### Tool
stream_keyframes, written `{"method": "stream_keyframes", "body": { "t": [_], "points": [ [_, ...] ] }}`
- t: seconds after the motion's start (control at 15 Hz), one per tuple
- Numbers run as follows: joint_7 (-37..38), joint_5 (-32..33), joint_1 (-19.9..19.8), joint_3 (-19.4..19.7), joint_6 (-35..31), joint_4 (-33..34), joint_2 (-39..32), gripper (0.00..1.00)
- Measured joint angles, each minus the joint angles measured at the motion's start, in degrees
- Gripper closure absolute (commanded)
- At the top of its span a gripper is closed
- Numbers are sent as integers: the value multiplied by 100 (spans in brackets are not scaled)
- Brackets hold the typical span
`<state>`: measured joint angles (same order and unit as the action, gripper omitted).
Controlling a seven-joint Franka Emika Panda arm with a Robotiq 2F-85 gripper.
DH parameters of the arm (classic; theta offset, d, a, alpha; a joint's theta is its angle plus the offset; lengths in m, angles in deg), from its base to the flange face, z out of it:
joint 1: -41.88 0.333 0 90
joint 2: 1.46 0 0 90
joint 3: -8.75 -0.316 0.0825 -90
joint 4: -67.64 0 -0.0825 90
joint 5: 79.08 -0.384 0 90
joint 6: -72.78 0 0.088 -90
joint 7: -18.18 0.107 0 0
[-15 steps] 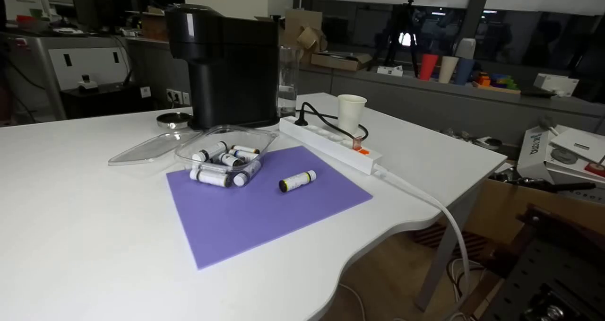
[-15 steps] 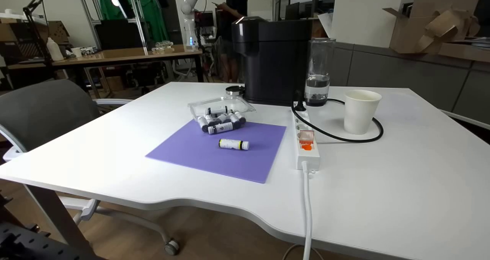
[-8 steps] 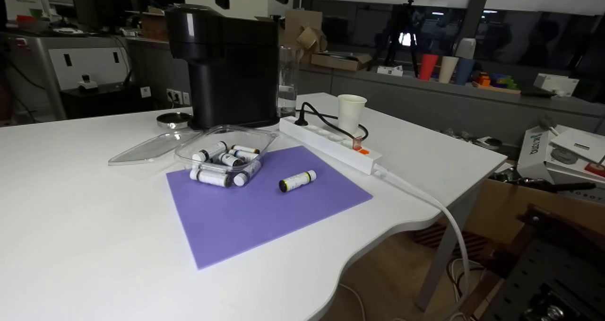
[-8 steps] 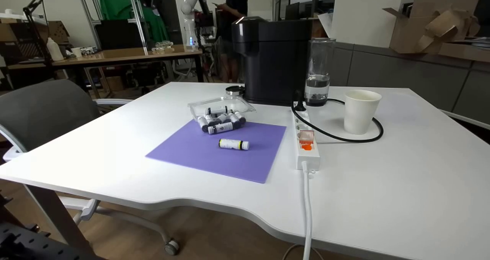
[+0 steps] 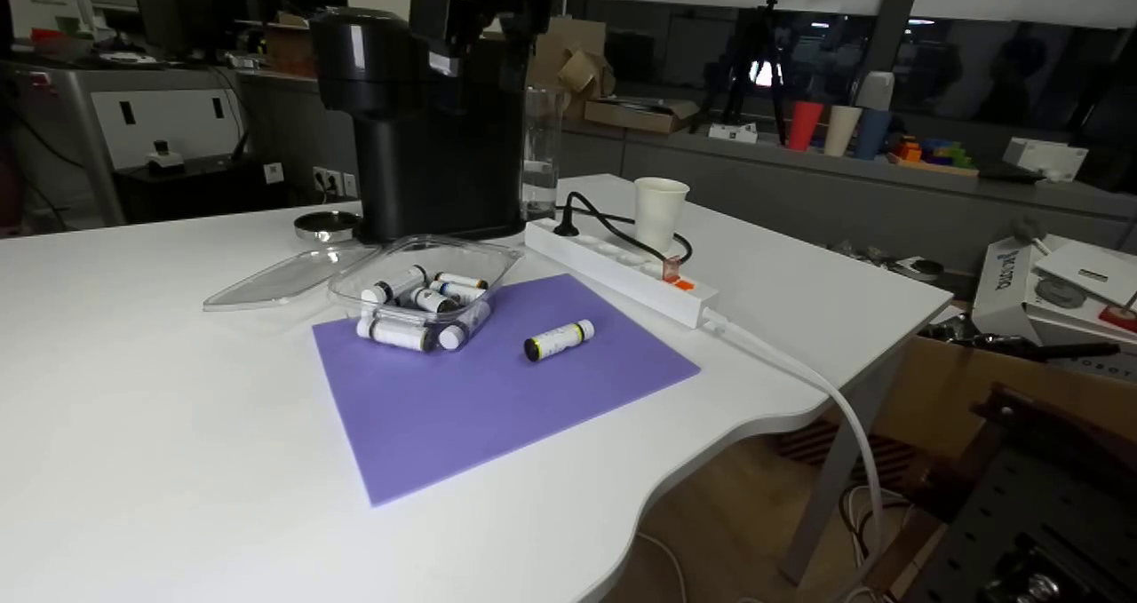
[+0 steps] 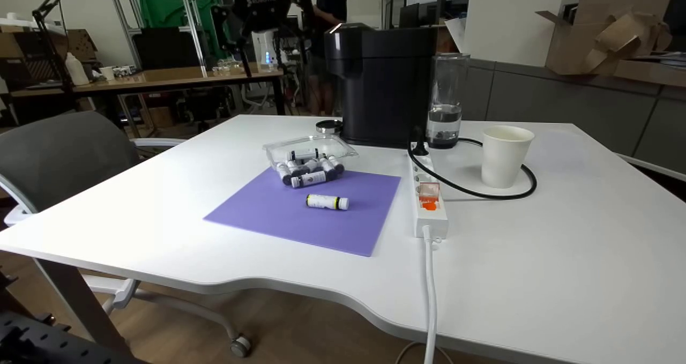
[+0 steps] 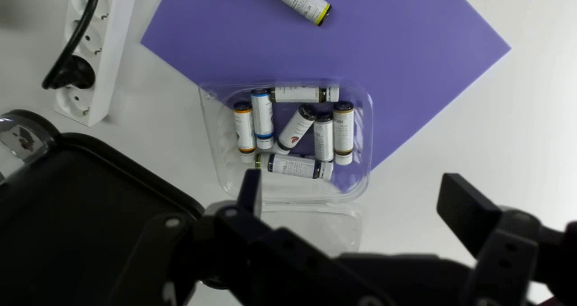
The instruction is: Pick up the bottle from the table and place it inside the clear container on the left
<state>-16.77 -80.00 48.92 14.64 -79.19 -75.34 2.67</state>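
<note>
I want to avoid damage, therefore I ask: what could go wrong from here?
The loose bottle lies on its side on the purple mat, so it could roll if nudged. The clear container already holds several bottles, so another may settle unevenly. The black machine stands close to the container, so the open gripper might bump it.

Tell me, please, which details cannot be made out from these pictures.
Loose bottle: tip of its white end cut off by the wrist view's top edge; label print too small to read in both exterior views.
Clear lid: part of its outline hidden by the pincer in the wrist view.
Standing person: face cut off by the top edge in an exterior view.
</note>
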Motion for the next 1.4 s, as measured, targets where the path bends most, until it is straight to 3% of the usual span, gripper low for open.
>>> {"method": "stream_keyframes", "body": {
  "t": [0.2, 0.6, 1.0, 1.13, 1.4],
  "points": [
    [-927, -480, 201, 206, 367, 147, -108, 0],
    [-1219, -292, -128, -98, 304, 134, -210, 0],
    [-3455, -557, -516, -251, 436, 242, -932, 0],
    [-3765, -228, -680, -263, 422, 295, -1202, 0],
    [-3612, 801, -900, -204, -53, 343, -1751, 0]
  ]
}}
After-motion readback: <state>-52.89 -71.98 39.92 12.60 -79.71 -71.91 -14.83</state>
